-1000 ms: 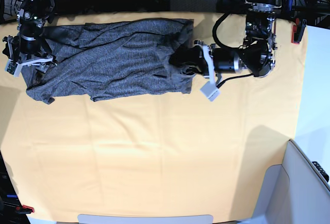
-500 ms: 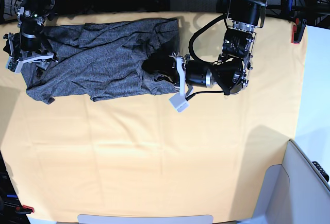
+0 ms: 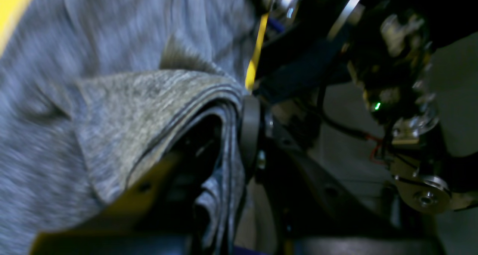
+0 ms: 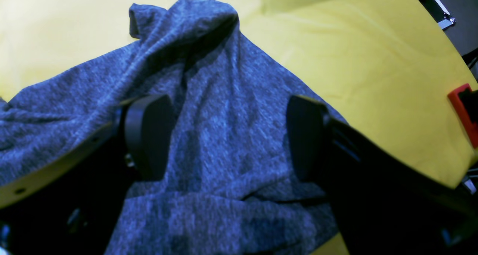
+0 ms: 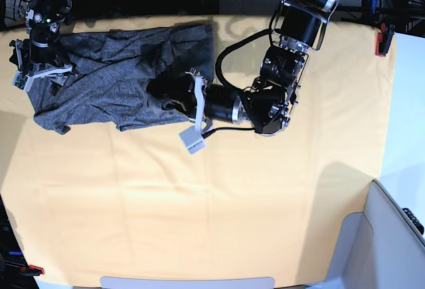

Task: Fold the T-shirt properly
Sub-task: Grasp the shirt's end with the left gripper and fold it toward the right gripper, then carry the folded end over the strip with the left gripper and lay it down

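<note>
the t-shirt point(image 5: 113, 80) lies along the far side of the counter point(image 5: 219, 196), on the yellow-orange cloth that covers it, bunched and wrinkled rather than flat. from the base view its bulk sits toward the left end, with one corner hanging down near the left edge and a darker, lifted fold at its right end.

the left claw point(image 5: 189, 99) is at that right end, reaching in sideways from the arm that bends down from the far edge. it is closed tight on the t-shirt: in the left wrist view several layers of the grey knit point(image 3: 123, 120) are stacked and pinched against the dark pad, the edges of the folds showing as thin lines, and the fabric beyond it is blurred. the pinched edge is raised off the cloth, with shadow under it.

the right claw point(image 4: 227, 135) hangs over the other end of the t-shirt, near the left far corner of the counter. its two dark fingers point(image 4: 149, 131) stand wide apart with nothing between them but the grey fabric lying underneath; i cannot tell whether the tips touch it. a small red clamp point(image 4: 463, 109) sits at the counter's edge in that wrist view.
</note>
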`<act>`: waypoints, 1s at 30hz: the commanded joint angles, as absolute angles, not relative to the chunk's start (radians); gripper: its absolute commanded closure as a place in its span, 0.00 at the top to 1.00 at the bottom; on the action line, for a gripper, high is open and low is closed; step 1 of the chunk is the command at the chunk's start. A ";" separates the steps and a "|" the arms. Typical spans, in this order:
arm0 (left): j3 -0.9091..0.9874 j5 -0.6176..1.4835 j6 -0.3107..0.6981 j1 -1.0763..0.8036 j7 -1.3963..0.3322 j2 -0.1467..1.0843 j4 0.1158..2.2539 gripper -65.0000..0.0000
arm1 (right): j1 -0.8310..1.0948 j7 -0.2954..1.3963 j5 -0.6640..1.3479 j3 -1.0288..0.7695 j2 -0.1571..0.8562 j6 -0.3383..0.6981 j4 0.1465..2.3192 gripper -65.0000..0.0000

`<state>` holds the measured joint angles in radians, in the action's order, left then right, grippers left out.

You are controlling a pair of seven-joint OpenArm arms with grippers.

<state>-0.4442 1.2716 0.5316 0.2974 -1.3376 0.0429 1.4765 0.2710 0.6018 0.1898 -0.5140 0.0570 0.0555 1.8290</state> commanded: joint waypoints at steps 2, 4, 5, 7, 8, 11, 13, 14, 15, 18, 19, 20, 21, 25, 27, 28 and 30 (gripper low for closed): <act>-0.443 1.299 0.533 0.308 -1.326 0.035 1.492 0.01 | 0.266 0.573 0.191 -0.516 0.054 0.054 1.845 0.72; -0.443 1.297 0.533 0.309 -1.325 0.033 1.491 0.01 | 0.265 0.573 0.191 -0.518 0.041 0.056 1.845 0.72; -0.443 1.297 0.533 0.309 -1.323 0.033 1.491 0.01 | 0.265 0.573 0.191 -0.518 0.039 0.056 1.845 0.72; -0.443 1.297 0.533 0.309 -1.323 0.033 1.491 0.01 | 0.263 0.573 0.191 -0.515 0.038 0.056 1.845 0.72; -0.443 1.297 0.533 0.309 -1.323 0.033 1.491 0.01 | 0.263 0.573 0.191 -0.515 0.038 0.056 1.845 0.72; -0.443 1.297 0.533 0.309 -1.323 0.033 1.491 0.01 | 0.263 0.573 0.191 -0.515 0.038 0.056 1.845 0.72; -0.443 1.297 0.533 0.308 -1.323 0.031 1.491 0.01 | 0.263 0.573 0.191 -0.515 0.038 0.056 1.845 0.72; -0.443 1.297 0.533 0.308 -1.323 0.031 1.491 0.02 | 0.263 0.573 0.191 -0.515 0.038 0.056 1.845 0.72; -0.443 1.297 0.533 0.308 -1.323 0.031 1.491 0.05 | 0.263 0.573 0.191 -0.515 0.038 0.056 1.845 0.72; -0.441 1.299 0.535 0.308 -1.320 0.030 1.491 0.22 | 0.263 0.573 0.191 -0.515 0.038 0.056 1.845 0.72; -0.441 1.299 0.535 0.306 -1.307 0.027 1.491 0.29 | 0.263 0.573 0.191 -0.515 0.038 0.056 1.845 0.72; -0.441 1.300 0.535 0.303 -1.283 0.022 1.492 0.35 | 0.263 0.573 0.191 -0.515 0.038 0.056 1.845 0.72; -0.441 1.300 0.535 0.302 -1.262 0.021 1.492 0.40 | 0.263 0.573 0.191 -0.515 0.038 0.056 1.845 0.72; -0.443 1.300 0.535 0.302 -1.242 0.022 1.492 0.44 | 0.263 0.573 0.191 -0.515 0.038 0.056 1.845 0.72; -0.438 1.299 0.535 0.306 -1.237 0.027 1.492 0.44 | 0.263 0.573 0.191 -0.515 0.038 0.056 1.845 0.72; -0.437 1.299 0.535 0.306 -1.234 0.041 1.492 0.43 | 0.263 0.573 0.191 -0.515 0.038 0.056 1.845 0.72; -0.435 1.299 0.535 0.311 -1.233 0.076 1.494 0.40 | 0.263 0.573 0.191 -0.515 0.038 0.056 1.839 0.72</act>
<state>-0.4431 1.2716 0.5316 0.2859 -1.2514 0.0723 1.4757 0.2684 0.5987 0.1902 -0.5121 0.0280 0.0586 1.8263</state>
